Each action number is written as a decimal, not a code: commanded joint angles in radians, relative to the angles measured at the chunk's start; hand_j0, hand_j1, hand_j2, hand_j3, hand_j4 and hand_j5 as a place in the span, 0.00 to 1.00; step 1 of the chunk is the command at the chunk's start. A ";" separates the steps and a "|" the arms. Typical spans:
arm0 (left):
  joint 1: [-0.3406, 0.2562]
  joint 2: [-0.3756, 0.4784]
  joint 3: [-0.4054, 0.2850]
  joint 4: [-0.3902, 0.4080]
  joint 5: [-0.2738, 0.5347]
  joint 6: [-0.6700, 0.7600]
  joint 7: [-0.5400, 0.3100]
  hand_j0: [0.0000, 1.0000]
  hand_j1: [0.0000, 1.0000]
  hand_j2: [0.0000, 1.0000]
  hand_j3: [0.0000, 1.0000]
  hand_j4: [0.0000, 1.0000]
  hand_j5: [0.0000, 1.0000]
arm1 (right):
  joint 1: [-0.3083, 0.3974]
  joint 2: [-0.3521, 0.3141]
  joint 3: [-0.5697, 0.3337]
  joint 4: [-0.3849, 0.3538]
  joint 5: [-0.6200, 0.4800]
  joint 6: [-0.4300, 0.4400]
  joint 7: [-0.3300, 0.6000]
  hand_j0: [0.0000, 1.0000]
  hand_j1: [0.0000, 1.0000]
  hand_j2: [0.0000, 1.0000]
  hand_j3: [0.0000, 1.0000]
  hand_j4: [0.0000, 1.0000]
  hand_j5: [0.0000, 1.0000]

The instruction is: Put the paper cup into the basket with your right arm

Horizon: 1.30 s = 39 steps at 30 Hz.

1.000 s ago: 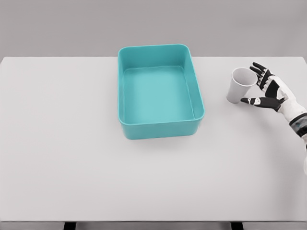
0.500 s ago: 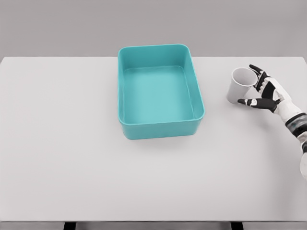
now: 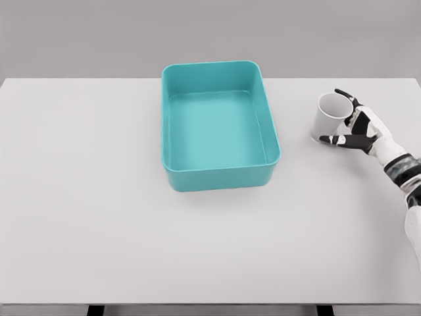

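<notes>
A white paper cup (image 3: 327,117) stands upright on the table, right of the teal basket (image 3: 220,172). My right hand (image 3: 343,122) comes in from the right edge and reaches around the cup's right side. Its thumb lies along the cup's near base and its fingers curve behind the rim. The fingers touch or nearly touch the cup, which rests on the table. The basket is open at the top with nothing inside. My left arm does not show.
The white table (image 3: 99,217) spans the whole view, with its front edge near the bottom. The basket sits at the centre back, a hand's width left of the cup.
My right hand has slid left and closed in around the cup, fingers still open. The cup has stayed where it was.
</notes>
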 commanded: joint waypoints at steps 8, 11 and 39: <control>0.000 0.000 0.000 -0.001 0.000 0.000 0.000 1.00 1.00 1.00 1.00 1.00 1.00 | -0.002 0.000 0.003 0.005 -0.005 0.000 0.000 1.00 1.00 1.00 1.00 1.00 1.00; 0.000 0.000 0.000 -0.001 0.000 0.000 0.000 1.00 1.00 1.00 1.00 1.00 1.00 | 0.000 0.000 0.003 0.005 -0.003 0.000 0.000 0.99 0.99 0.99 0.99 0.99 0.99; 0.000 0.000 0.000 0.001 0.000 0.000 0.000 1.00 1.00 1.00 1.00 1.00 1.00 | 0.002 -0.003 0.007 -0.065 -0.017 0.010 0.000 0.50 0.50 0.50 0.50 0.50 0.50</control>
